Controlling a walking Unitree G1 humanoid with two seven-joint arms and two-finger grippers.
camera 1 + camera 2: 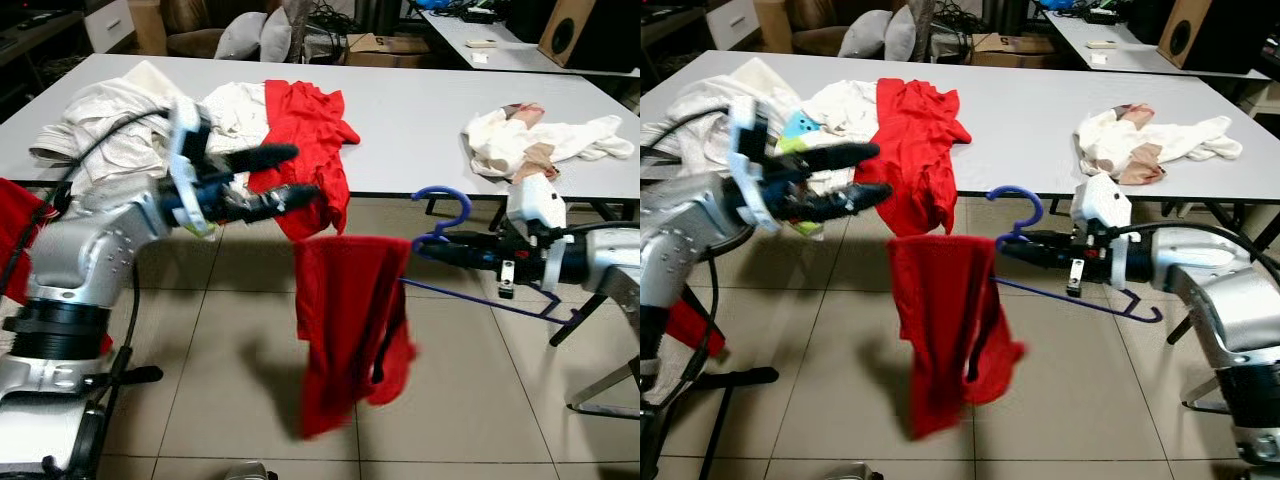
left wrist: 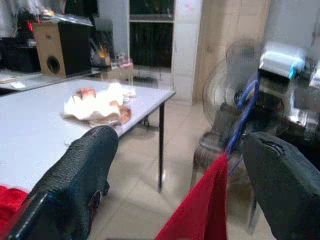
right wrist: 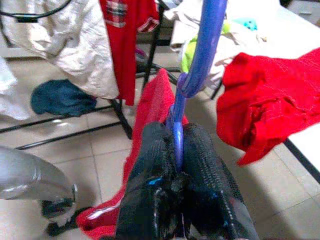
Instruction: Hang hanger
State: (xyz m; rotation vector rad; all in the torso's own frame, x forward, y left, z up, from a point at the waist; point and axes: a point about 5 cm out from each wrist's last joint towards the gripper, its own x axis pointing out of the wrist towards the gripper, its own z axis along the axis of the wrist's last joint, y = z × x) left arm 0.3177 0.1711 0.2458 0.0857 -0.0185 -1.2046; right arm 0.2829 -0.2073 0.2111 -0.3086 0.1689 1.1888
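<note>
A long white table (image 1: 400, 120) spans the frame's upper half; a blue plastic hanger (image 1: 470, 260) draped with red cloth (image 1: 345, 320) hangs centre, before it.

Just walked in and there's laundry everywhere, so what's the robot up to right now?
The right gripper is shut on a blue hanger, held out over the tiled floor in front of the white table. A red garment droops from the hanger's far end, bunched and hanging low. The left gripper is open, raised near the garment without touching it. A red shirt and pale clothes lie on the table. The hanger is not hung anywhere yet.
</note>
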